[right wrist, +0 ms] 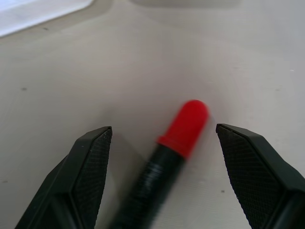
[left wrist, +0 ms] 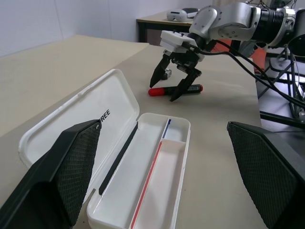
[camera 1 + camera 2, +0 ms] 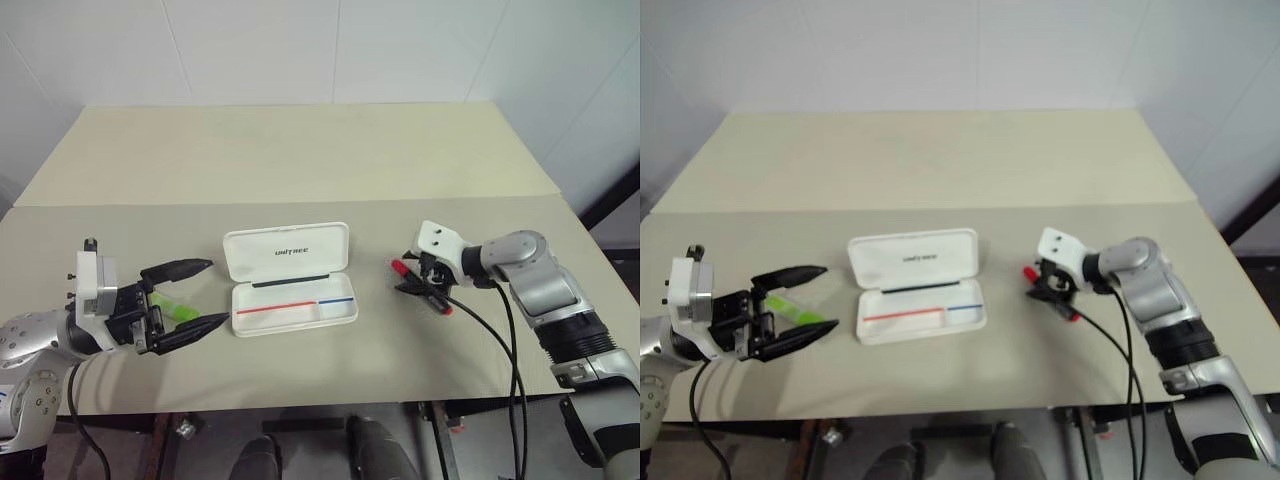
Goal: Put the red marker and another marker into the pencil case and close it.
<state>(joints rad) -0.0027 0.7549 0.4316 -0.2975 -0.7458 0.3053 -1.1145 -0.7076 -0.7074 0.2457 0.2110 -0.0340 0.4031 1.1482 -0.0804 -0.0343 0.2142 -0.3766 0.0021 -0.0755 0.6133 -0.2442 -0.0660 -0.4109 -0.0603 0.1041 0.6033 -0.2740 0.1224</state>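
You see a beige table [image 3: 300, 150] against white walls. At nine o'clock, your left gripper [image 3: 190, 296] gapes over the green marker [image 3: 178, 309]. Centre, the pencil case [image 3: 290, 280] lies open, empty. At three o'clock, your right gripper [image 3: 418, 283] straddles the red marker [image 3: 405, 268], unclenched.

From my head cameras the right gripper [image 3: 425, 283] covers the middle of the red marker [image 3: 400, 268]. The green marker [image 3: 176, 308] sits half hidden behind the left gripper [image 3: 200, 296]; I think it lies on the table, but can't confirm.
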